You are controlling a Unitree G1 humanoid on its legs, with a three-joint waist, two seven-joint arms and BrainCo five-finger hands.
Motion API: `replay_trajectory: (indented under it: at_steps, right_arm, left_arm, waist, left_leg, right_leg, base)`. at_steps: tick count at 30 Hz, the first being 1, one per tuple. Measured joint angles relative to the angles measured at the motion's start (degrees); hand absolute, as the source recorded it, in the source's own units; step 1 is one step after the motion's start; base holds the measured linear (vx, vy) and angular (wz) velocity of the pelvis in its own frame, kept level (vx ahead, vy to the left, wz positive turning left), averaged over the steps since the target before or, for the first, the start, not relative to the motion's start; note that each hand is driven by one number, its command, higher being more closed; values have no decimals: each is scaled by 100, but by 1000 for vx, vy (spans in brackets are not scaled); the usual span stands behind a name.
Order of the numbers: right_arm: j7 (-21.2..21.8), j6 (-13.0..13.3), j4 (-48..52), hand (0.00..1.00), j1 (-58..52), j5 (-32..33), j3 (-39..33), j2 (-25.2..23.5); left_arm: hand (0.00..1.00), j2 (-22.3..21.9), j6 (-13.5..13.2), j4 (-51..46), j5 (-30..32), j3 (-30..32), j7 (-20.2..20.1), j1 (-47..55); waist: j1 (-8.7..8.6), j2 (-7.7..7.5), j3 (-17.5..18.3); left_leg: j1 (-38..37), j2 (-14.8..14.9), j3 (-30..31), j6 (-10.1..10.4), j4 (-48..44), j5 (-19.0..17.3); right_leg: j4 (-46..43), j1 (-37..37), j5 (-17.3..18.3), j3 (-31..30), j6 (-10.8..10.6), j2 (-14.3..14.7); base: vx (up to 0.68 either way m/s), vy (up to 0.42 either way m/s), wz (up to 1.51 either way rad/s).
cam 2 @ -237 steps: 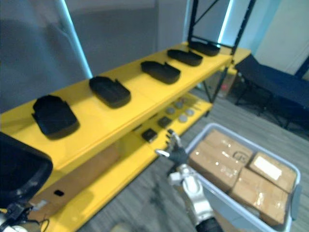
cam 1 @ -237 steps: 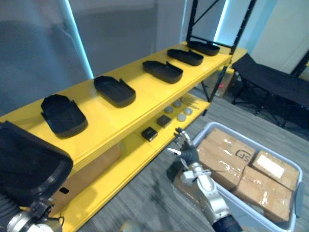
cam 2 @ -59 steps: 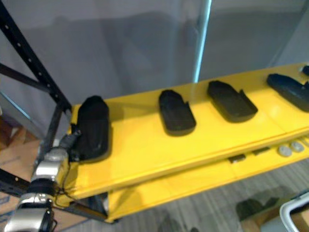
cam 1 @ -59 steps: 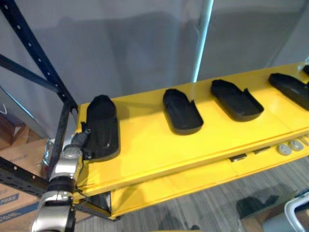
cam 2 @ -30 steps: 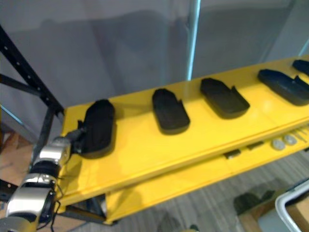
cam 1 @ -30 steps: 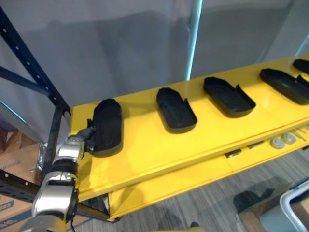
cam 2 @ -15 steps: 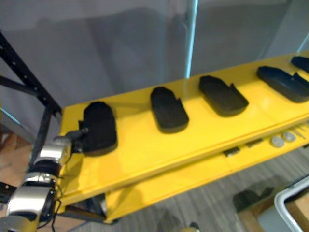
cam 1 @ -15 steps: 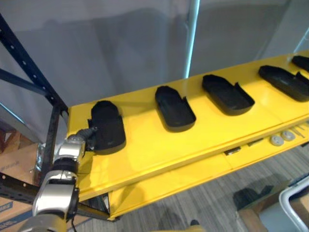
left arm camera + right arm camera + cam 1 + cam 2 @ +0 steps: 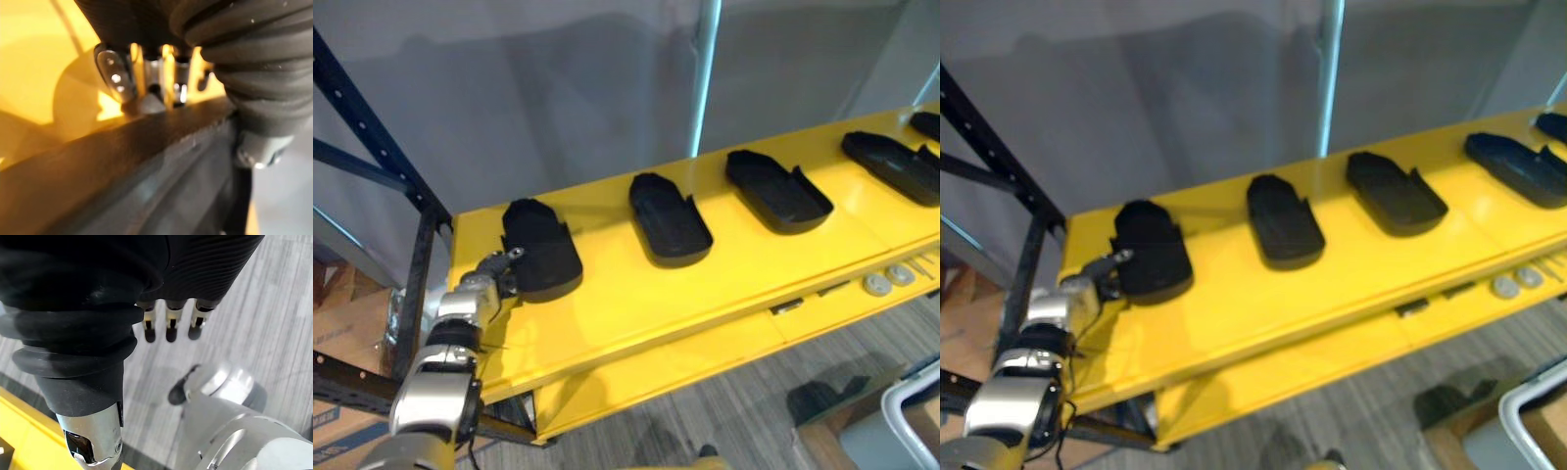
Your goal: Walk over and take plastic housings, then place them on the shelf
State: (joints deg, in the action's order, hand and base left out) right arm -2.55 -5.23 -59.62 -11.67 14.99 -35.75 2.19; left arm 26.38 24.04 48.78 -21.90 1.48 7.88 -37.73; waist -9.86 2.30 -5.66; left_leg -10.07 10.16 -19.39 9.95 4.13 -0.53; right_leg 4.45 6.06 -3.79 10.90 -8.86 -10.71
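Several black plastic housings lie in a row on the yellow shelf (image 9: 636,294). The leftmost housing (image 9: 540,259) rests flat near the shelf's left end, slightly turned. My left hand (image 9: 489,279) is at that housing's near left corner, open, its straight fingers (image 9: 1121,258) touching the rim. The wrist view has the same fingers (image 9: 115,73) stretched out over the yellow surface. More housings (image 9: 669,217) (image 9: 777,189) (image 9: 891,164) lie further right. My right hand (image 9: 169,328) hangs open over the grey floor, holding nothing.
A black steel upright (image 9: 372,127) stands at the shelf's left end, close to my left arm. Small round parts (image 9: 888,280) lie on the lower yellow level. Cardboard boxes (image 9: 337,313) sit at lower left, a grey bin (image 9: 915,411) at lower right.
My left hand's fingers have straightened and let go of the leftmost housing. The housing now lies turned, its near end swung to the right.
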Motion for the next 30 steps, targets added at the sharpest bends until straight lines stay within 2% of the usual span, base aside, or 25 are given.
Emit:
replay_trajectory:
  at_steps: [8,12,16,18,21,23,25,26,28,29,30]
  right_arm:
    - [1,19,-5,0,43,3,3,12]
    - [6,45,-3,0,7,11,67,31]
    - [6,47,4,0,-96,128,210,56]
    - [7,48,-4,0,-104,128,237,58]
    - [8,49,-6,0,-89,127,243,57]
    - [7,58,-18,0,-73,128,242,73]
    - [5,146,-97,0,-6,124,239,85]
    - [4,157,-127,0,19,121,238,86]
    - [4,165,-219,0,92,116,236,85]
    - [-1,174,-267,0,91,111,231,85]
    - [0,178,-267,0,92,110,231,84]
  left_arm:
    - [0,41,-15,-7,1445,238,726,-119]
    - [0,284,3,-230,2087,223,1220,-310]
    - [0,663,14,-1306,2460,-51,1620,-468]
    - [0,704,-48,-1859,2460,-21,1631,-477]
    - [0,662,-408,-3021,2380,-38,1541,-474]
    - [0,630,-688,-3735,2057,-28,1436,-416]
    - [0,417,-1305,-4930,1523,39,1172,-25]
    - [0,323,-1461,-5267,1375,39,1122,127]
    - [0,-42,-1948,-6168,1134,47,946,581]
    - [0,-270,-2411,-6601,1059,89,795,945]
    - [0,-292,-2510,-6680,1057,111,760,1031]
  waist:
    - [-12,1,0]
    - [22,9,-3]
    - [159,35,-6]
    - [180,39,2]
    - [280,39,9]
    - [322,44,21]
    - [350,63,82]
    - [371,70,97]
    - [431,84,115]
    - [463,102,132]
    - [470,103,137]
  left_leg:
    - [0,0,3,0,-15,0]
    - [12,0,13,-1,-62,0]
    - [16,0,56,-1,-67,1]
    - [37,0,103,0,-54,-1]
    - [110,-3,176,1,-43,8]
    - [116,-4,197,3,-16,20]
    - [116,-16,230,-1,32,37]
    - [117,-16,238,-1,34,36]
    - [112,-16,290,-1,33,36]
    - [109,-11,361,-1,33,36]
    - [107,-10,362,-1,33,36]
  right_leg:
    - [-2,6,-2,0,1,-2]
    - [-18,12,-2,1,2,-8]
    - [-51,15,10,23,20,-14]
    - [-86,11,40,48,33,-16]
    - [-103,4,50,142,32,-25]
    - [-107,11,48,157,28,-23]
    - [-107,19,49,184,28,-23]
    - [-107,21,49,191,28,-22]
    - [-102,72,49,245,28,-22]
    - [-99,133,50,332,29,-20]
    - [-99,135,51,332,31,-20]
  base:
    - [0,0,0]
    - [0,0,0]
    - [0,0,3]
    - [-5,1,13]
    - [-17,3,14]
    - [2,2,6]
    - [17,4,6]
    - [28,7,4]
    - [17,2,13]
    - [2,-3,19]
    - [-5,0,14]
